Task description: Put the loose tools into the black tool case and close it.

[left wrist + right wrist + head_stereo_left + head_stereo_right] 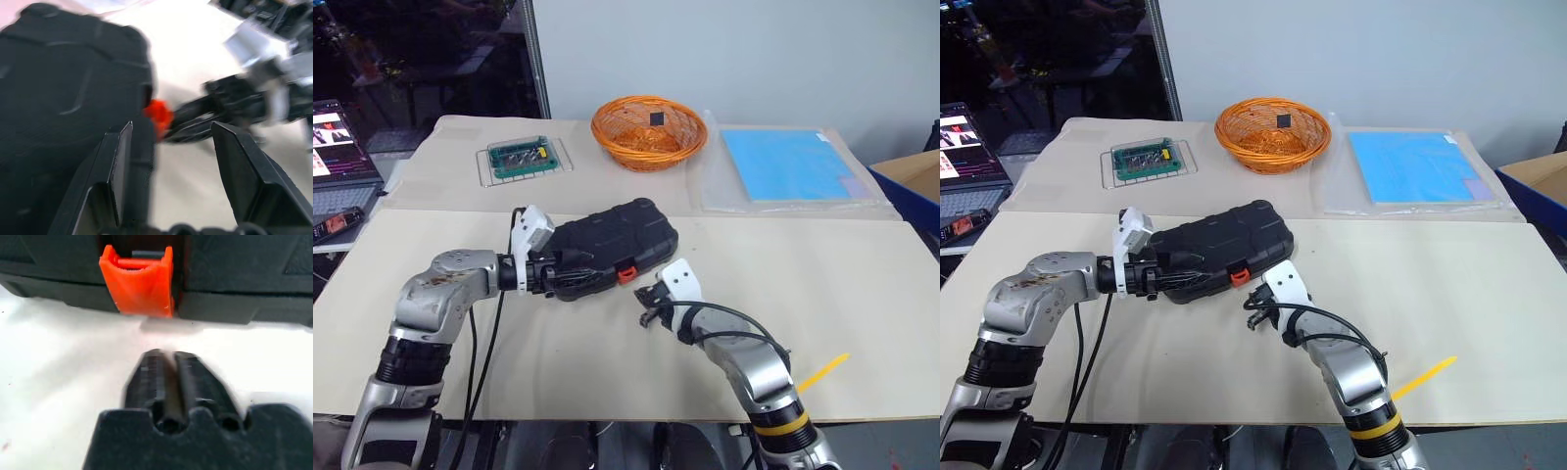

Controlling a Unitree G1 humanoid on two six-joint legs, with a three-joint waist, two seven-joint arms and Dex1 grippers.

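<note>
The black tool case (612, 247) lies lid down in the middle of the desk (862, 294), toward my left, well short of the far edge. My left gripper (570, 277) sits at its left end with fingers half open, one against the ribbed shell, I'd say to steady it. My right gripper (168, 369) is pinched together, empty, just before the orange latch (138, 280), presumably ready to press it home.
</note>
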